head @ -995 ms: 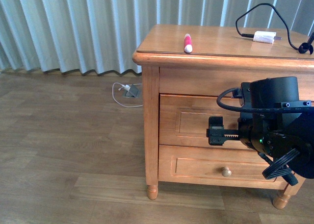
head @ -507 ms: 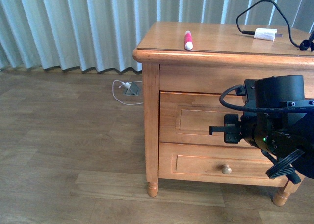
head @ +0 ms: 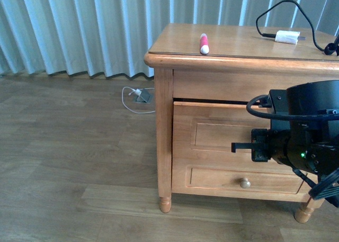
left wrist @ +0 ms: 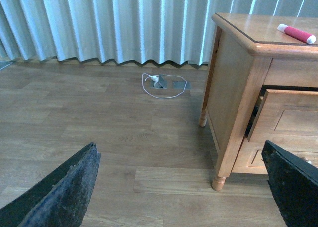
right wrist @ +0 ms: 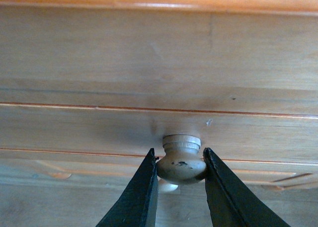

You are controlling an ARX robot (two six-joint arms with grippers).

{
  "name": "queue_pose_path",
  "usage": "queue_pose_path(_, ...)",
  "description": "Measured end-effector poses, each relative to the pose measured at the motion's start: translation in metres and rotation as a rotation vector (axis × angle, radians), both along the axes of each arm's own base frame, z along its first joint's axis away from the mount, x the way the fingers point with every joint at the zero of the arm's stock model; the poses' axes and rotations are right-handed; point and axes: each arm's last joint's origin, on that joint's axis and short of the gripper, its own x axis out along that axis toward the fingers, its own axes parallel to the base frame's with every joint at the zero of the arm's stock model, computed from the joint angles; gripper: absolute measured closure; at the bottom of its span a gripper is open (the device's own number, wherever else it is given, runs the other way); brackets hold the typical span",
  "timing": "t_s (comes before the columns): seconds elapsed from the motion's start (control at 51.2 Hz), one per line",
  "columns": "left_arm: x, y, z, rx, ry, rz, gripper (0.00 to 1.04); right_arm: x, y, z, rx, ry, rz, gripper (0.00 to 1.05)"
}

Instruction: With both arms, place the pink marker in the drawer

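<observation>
The pink marker (head: 203,43) lies on the nightstand top near its front left corner; it also shows in the left wrist view (left wrist: 296,33). The upper drawer (head: 217,131) stands pulled out a little, with a dark gap above its front; it shows in the left wrist view (left wrist: 278,120) too. My right gripper (right wrist: 181,175) is shut on the drawer's round wooden knob (right wrist: 182,160); in the front view the right arm (head: 304,141) hides the knob. My left gripper (left wrist: 181,187) is open and empty above the floor, left of the nightstand.
The honey-coloured nightstand (head: 164,120) stands on a wooden floor before pale curtains. A white charger block (head: 287,37) with black cable lies on its top at the right. The lower drawer's knob (head: 244,183) shows. A white cable and plug (head: 139,96) lie on the floor.
The right arm has drawn back toward me and to the right with the knob held. The upper drawer has slid out a little, opening a dark gap above its front.
</observation>
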Motion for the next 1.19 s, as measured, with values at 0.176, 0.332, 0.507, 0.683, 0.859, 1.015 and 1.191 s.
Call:
queue_pose_path(0.176,0.0,0.0,0.0,0.0,0.0,0.0,0.06,-0.031,-0.005,0.004,0.032,0.053,0.007,0.83)
queue_pose_path(0.332,0.0,0.0,0.0,0.0,0.0,0.0,0.06,-0.068,-0.009,0.006,0.046,0.096,0.021,0.83)
queue_pose_path(0.507,0.0,0.0,0.0,0.0,0.0,0.0,0.06,-0.101,-0.01,0.009,0.037,0.109,0.032,0.83)
queue_pose_path(0.683,0.0,0.0,0.0,0.0,0.0,0.0,0.06,-0.123,-0.009,0.009,0.026,0.122,0.039,0.73)
queue_pose_path(0.859,0.0,0.0,0.0,0.0,0.0,0.0,0.06,-0.134,-0.013,0.019,0.019,0.123,0.024,0.46)
queue_pose_path(1.015,0.0,0.0,0.0,0.0,0.0,0.0,0.06,-0.148,-0.02,0.044,0.029,0.098,0.012,0.23)
queue_pose_path(1.191,0.0,0.0,0.0,0.0,0.0,0.0,0.06,-0.171,-0.027,0.083,0.077,0.042,0.046,0.09)
